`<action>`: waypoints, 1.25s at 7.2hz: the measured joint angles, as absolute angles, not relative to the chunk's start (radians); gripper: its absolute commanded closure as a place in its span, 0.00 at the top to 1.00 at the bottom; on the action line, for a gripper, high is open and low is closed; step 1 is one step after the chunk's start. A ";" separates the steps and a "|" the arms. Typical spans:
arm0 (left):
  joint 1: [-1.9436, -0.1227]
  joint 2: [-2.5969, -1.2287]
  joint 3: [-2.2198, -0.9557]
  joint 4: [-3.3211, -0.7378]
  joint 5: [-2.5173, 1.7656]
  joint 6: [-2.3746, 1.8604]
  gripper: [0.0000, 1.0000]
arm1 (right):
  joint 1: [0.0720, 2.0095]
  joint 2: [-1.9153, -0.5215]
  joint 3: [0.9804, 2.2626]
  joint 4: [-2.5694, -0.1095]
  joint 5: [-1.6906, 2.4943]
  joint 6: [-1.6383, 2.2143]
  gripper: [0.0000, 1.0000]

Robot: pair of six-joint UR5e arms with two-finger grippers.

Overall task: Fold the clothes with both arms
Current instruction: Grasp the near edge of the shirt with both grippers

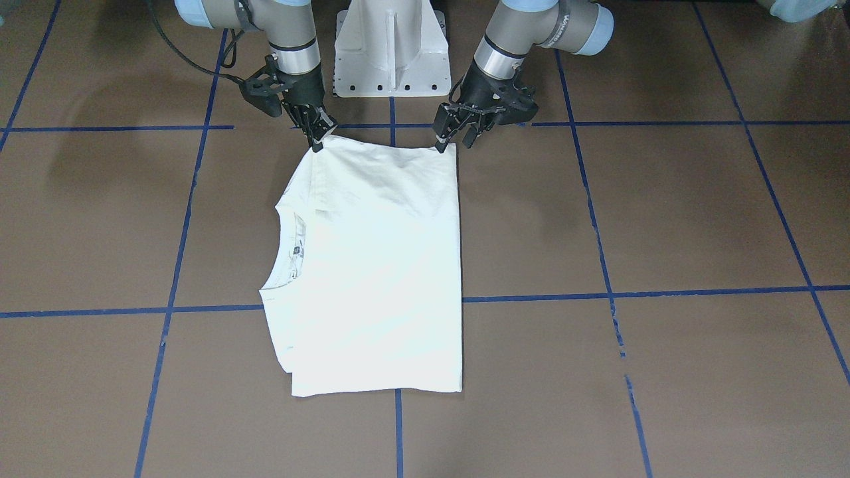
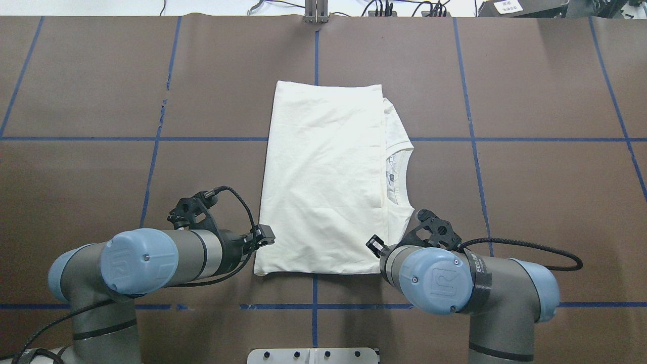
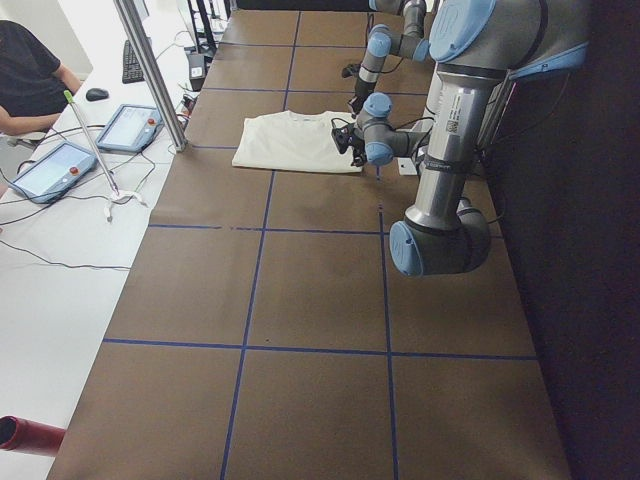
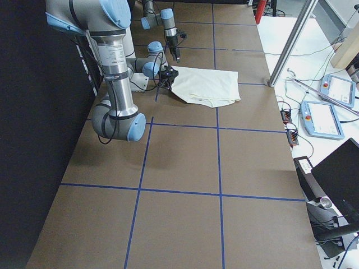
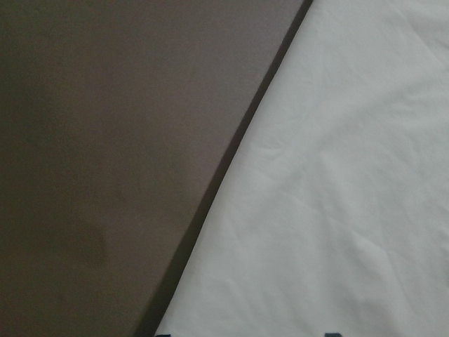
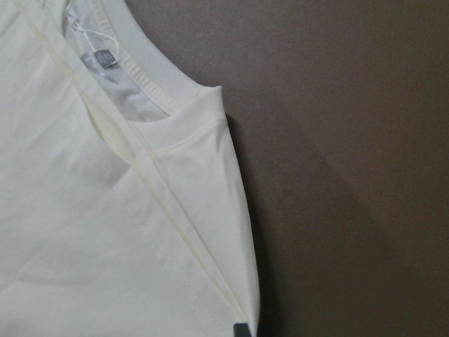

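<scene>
T-shirt on the table judged soft and limp, best taken at its upper corners, where right claw pinches one and left claw stands spread.

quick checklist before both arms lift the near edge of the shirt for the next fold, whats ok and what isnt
1. Hold of the right gripper on its near corner of the T-shirt: ok, fingers together on the cloth, which peaks up to them.
2. Hold of the left gripper on the other near corner: not ok, jaws stand open.
3. T-shirt lying flat, no sleeve sticking out: ok.
4. The collar away from both corners: ok, it sits on the robot's right side of the shirt.
5. How many layers the right gripper has: cannot tell.
</scene>
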State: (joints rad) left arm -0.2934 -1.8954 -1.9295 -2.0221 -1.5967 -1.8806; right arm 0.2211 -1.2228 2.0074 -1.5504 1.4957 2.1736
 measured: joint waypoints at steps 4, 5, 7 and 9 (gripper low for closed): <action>-0.255 -1.902 -1.887 -2.021 -1.597 -1.905 0.62 | 0.221 -1.218 2.011 -1.549 1.500 2.174 0.00; -0.246 -1.905 -1.874 -2.022 -1.597 -1.907 0.61 | 0.222 -1.218 2.011 -1.549 1.500 2.174 0.00; -0.238 -1.905 -1.864 -2.022 -1.595 -1.908 0.54 | 0.222 -1.217 2.011 -1.550 1.500 2.174 0.00; -0.237 -1.903 -1.860 -2.022 -1.593 -1.909 0.39 | 0.223 -1.217 2.012 -1.550 1.500 2.174 0.00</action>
